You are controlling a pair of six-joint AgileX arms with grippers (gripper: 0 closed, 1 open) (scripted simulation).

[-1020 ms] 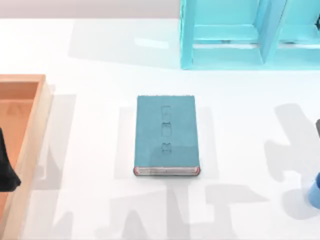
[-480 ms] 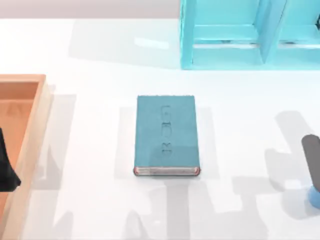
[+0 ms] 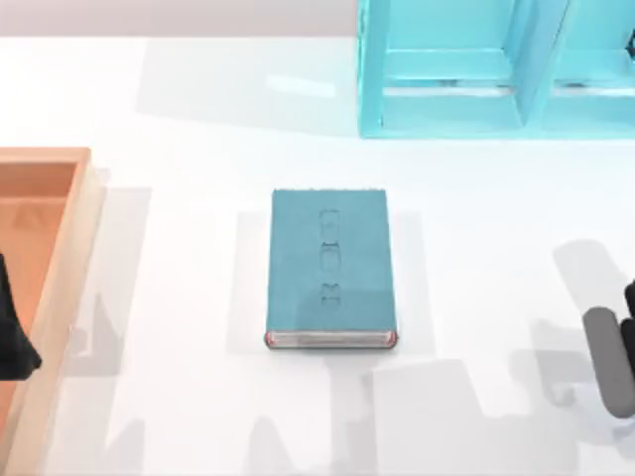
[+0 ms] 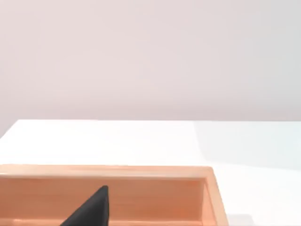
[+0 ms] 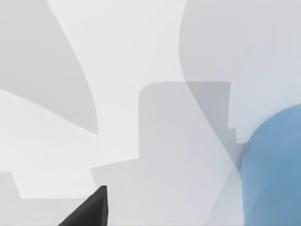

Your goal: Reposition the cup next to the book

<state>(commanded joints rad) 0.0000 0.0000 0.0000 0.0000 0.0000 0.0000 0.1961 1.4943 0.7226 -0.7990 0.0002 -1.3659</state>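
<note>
The book (image 3: pixel 332 268), a thick teal hardcover with embossed lettering and a reddish lower edge, lies flat at the table's middle. In the right wrist view the blue cup (image 5: pixel 273 172) stands close by on the white table. My right gripper (image 3: pixel 607 372) hangs at the table's right edge, well to the right of the book, and covers the spot where the cup stands in the top view. My left gripper (image 3: pixel 12 332) stays parked at the left edge over the orange tray.
An orange wooden tray (image 3: pixel 60 188) sits at the left edge, also seen as the tray wall (image 4: pixel 141 188) in the left wrist view. A light-cyan shelf unit (image 3: pixel 496 69) stands at the back right. White table surrounds the book.
My right arm has come further into the top view and moved toward the front, now covering the cup that showed at the right edge. The book and left arm have not moved.
</note>
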